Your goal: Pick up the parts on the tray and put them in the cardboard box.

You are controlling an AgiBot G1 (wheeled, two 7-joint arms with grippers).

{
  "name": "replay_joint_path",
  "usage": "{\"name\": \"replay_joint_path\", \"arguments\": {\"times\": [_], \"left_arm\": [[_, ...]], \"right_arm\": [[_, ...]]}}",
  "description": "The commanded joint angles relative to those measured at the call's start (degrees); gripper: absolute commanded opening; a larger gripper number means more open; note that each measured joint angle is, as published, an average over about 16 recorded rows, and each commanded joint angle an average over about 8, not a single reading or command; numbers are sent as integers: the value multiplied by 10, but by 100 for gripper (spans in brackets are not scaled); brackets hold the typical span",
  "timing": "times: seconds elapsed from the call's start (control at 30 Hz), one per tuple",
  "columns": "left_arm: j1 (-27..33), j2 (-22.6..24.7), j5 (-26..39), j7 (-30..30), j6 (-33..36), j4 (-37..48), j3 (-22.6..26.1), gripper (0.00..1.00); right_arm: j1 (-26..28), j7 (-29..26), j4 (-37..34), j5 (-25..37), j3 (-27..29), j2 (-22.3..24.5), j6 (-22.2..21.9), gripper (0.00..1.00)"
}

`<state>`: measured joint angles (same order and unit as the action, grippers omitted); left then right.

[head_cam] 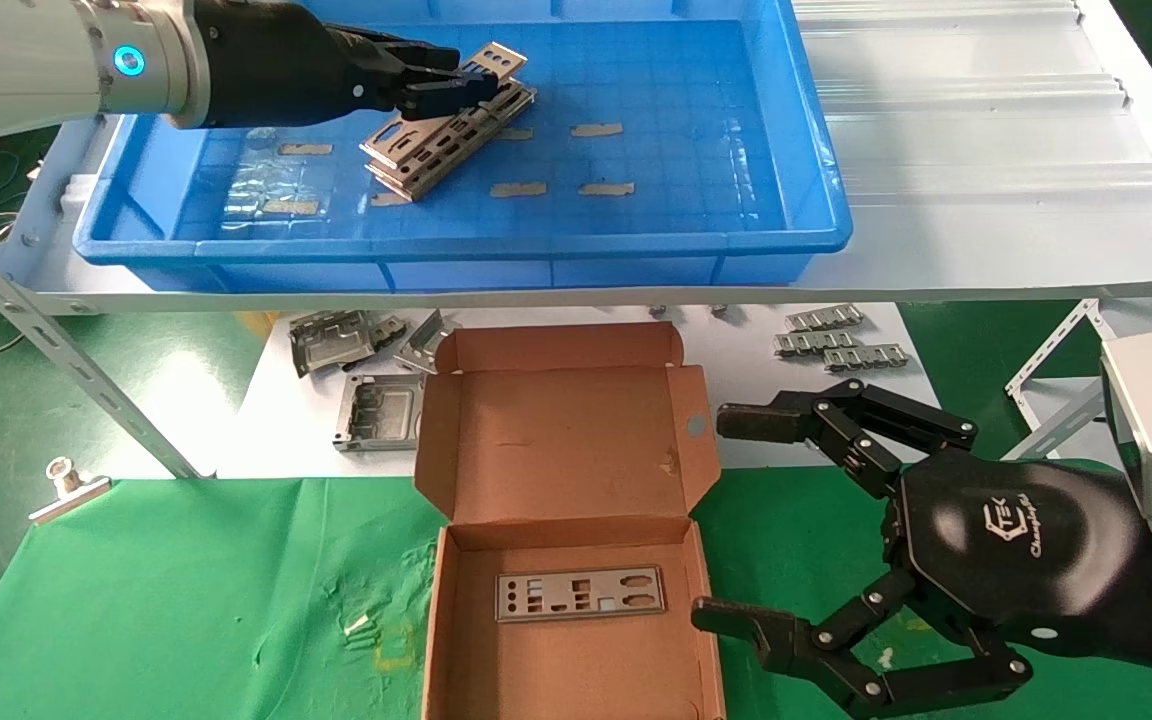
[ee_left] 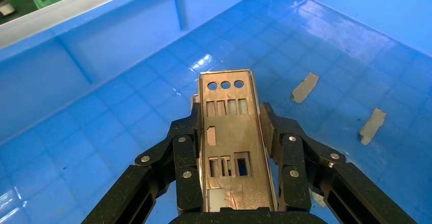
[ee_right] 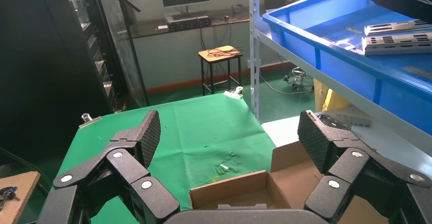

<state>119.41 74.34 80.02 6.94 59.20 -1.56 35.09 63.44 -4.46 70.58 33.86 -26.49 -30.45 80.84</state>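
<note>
The blue tray [head_cam: 696, 150] sits on the upper shelf with a stack of silver punched parts [head_cam: 441, 145] in its left half. My left gripper [head_cam: 471, 85] reaches in from the left and is shut on the top part [ee_left: 229, 127], its fingers [ee_left: 186, 147] on the two long edges; the end with three round holes sticks out past them. The cardboard box [head_cam: 556, 440] lies open below, one part [head_cam: 579, 594] flat on its floor. My right gripper [head_cam: 724, 516] hangs open just right of the box, holding nothing.
Tan tape bits [head_cam: 596, 130] dot the tray floor. Grey bracket frames [head_cam: 336, 340] and ridged strips [head_cam: 836, 340] lie on the white sheet behind the box. A slanted shelf strut [head_cam: 66, 360] and a binder clip [head_cam: 66, 485] are at left, on green cloth [head_cam: 186, 600].
</note>
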Motion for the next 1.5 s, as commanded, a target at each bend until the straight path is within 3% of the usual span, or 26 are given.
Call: {"name": "replay_joint_path", "arguments": {"times": [0.03,0.27,0.53,0.73,0.87,1.1,1.2,1.33,1.5], "left_arm": [[2,-1,-1,0,2,1,-1,0],[6,-28,-21,-24,74,-10,-14,0],[-10,-80,-54,-78,205,-40,-34,0],[-60,-124,-87,-134,299,-92,-50,0],[-119,-161,-127,-148,325,-179,-50,0],[-293,-262,-206,-184,301,-456,-34,0],[-375,-284,-217,-205,265,-545,-32,0],[-452,-273,-208,-204,195,-595,-25,0],[-499,-227,-162,-214,107,-599,-5,0]], "right_arm": [[0,0,0,0,0,0,0,100],[0,0,0,0,0,0,0,100],[0,0,0,0,0,0,0,100],[0,0,0,0,0,0,0,100],[0,0,0,0,0,0,0,100],[0,0,0,0,0,0,0,100],[0,0,0,0,0,0,0,100],[0,0,0,0,0,0,0,100],[0,0,0,0,0,0,0,100]]}}
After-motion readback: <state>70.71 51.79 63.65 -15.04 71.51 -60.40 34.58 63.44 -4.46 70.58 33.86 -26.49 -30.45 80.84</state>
